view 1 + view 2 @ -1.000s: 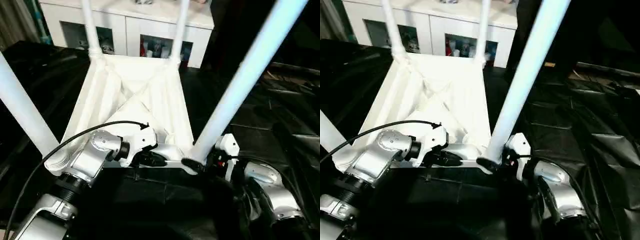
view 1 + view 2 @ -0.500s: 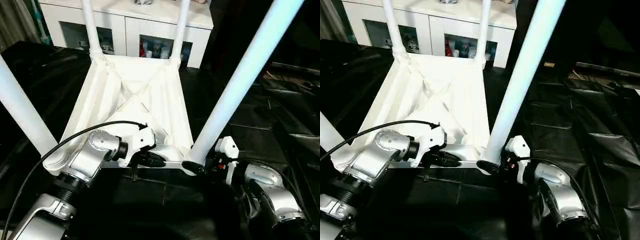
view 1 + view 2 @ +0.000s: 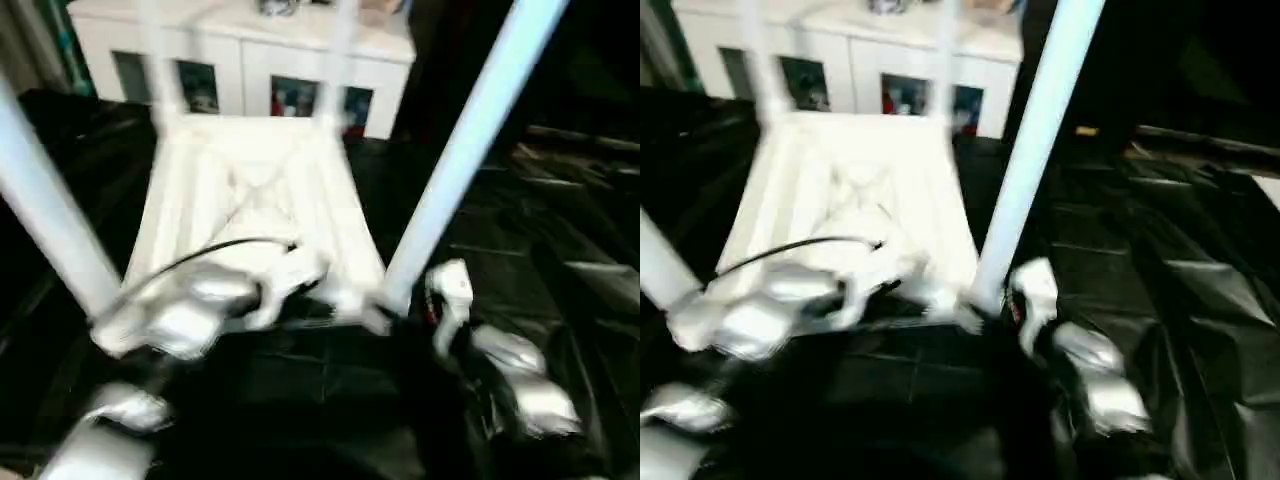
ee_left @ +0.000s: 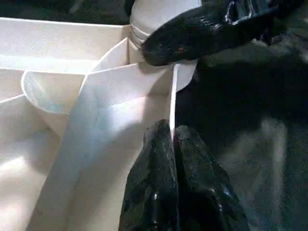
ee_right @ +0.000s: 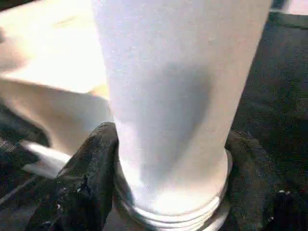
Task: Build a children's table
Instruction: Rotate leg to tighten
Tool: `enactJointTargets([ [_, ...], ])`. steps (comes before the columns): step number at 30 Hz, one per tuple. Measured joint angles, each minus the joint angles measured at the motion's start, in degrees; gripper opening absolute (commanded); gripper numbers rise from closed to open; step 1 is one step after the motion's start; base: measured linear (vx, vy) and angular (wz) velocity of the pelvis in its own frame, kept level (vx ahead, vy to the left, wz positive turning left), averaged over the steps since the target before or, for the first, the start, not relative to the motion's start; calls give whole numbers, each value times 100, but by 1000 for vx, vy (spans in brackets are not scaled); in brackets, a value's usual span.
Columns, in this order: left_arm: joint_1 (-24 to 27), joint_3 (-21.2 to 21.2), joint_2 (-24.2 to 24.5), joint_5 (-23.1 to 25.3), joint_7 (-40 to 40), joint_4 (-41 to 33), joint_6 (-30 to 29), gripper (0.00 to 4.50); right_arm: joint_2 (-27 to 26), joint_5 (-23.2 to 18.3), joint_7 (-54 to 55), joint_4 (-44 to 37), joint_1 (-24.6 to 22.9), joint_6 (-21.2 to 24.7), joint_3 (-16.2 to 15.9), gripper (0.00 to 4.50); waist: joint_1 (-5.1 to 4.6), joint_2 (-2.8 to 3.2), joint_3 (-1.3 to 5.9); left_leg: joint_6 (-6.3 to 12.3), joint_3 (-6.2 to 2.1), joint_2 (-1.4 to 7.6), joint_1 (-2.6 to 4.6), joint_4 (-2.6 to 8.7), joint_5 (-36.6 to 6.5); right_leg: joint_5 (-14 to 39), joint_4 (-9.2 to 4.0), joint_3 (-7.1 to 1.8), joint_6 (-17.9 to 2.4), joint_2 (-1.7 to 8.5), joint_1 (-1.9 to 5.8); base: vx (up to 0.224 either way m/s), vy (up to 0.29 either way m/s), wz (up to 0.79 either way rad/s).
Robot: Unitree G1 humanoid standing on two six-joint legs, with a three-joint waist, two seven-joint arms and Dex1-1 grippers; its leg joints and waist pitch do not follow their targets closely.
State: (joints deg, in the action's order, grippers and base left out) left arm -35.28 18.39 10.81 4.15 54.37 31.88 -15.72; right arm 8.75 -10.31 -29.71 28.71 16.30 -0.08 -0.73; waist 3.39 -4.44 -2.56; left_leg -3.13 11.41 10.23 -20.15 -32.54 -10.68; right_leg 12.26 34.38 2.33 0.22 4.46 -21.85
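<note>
The children's table (image 3: pixel 250 190) lies upside down on the black cloth, ribbed underside up, with its white legs pointing upward. My left gripper (image 4: pixel 172 139) is shut on the thin rim of the table's near edge, close to the near-right corner socket. My right gripper (image 5: pixel 171 192) is closed around the base of the near-right leg (image 3: pixel 460 150), one black finger (image 5: pixel 86 178) on each side, just above the threaded collar. In the head views both silver forearms reach to that near edge, the left gripper (image 3: pixel 335 300) beside the right gripper (image 3: pixel 385 310).
A white cabinet (image 3: pixel 240 40) with glass doors stands behind the table. Black cloth (image 3: pixel 520 230) covers the work surface all around, wrinkled on the right. The near-left leg (image 3: pixel 45 220) rises close to my left arm.
The whole head view has shifted and blurred, so the camera is moving. Both grippers stay at the table's near edge, the right one still at the leg's base.
</note>
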Motion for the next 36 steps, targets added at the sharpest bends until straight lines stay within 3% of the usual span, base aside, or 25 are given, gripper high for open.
enactJointTargets([
  [5,-308,-66,-573,86,-769,547,-192,0,-211,247,1030,418,312,-148,151,272,39,34,19,1,1,-14,-2,0,1,-2,0,-11,-1,9,9,0,0,0],
  [10,-407,-60,-815,185,-1079,790,-188,0,-245,318,1271,578,422,-210,287,272,104,62,37,3,3,-17,-6,1,2,-9,0,-13,-11,12,17,0,0,0],
  [12,-408,-42,-819,209,-1079,784,-177,0,-245,274,1219,572,402,-231,326,328,126,60,36,3,2,-15,-6,5,2,-8,0,-10,-8,12,16,0,0,0],
  [15,-408,-36,-802,228,-1079,771,-175,0,-237,190,1089,503,322,-258,333,344,144,51,32,3,1,-15,-6,11,2,-7,0,-8,-7,12,14,0,0,0],
  [18,-399,-21,-677,227,-1050,701,-186,0,-77,182,648,321,175,-258,266,378,109,23,16,3,-1,-14,-5,14,1,3,-1,-6,11,12,8,0,0,0],
  [22,-241,30,-255,223,-548,332,-186,0,427,-5,-473,-149,-135,-163,24,378,-11,-9,-2,1,-19,-11,-24,28,0,11,-10,7,25,7,0,0,0,0],
  [27,-47,91,366,108,343,-160,-142,0,821,-246,-1443,-518,-335,-33,-109,378,-77,-18,-2,0,-33,-1,-15,57,-1,-10,-21,23,-8,-4,-12,0,0,0],
  [30,106,118,692,-78,886,-421,-50,0,898,-319,-1765,-628,-341,0,-180,378,-65,-17,-2,-6,-31,0,-16,79,-5,-4,-27,27,-13,-6,-22,0,0,0],
  [36,256,181,993,-207,1484,-728,-57,0,908,-371,-2212,-860,-343,72,-439,378,53,-23,-7,9,-21,6,-9,68,3,9,-27,21,-35,-8,-25,0,0,0],
])
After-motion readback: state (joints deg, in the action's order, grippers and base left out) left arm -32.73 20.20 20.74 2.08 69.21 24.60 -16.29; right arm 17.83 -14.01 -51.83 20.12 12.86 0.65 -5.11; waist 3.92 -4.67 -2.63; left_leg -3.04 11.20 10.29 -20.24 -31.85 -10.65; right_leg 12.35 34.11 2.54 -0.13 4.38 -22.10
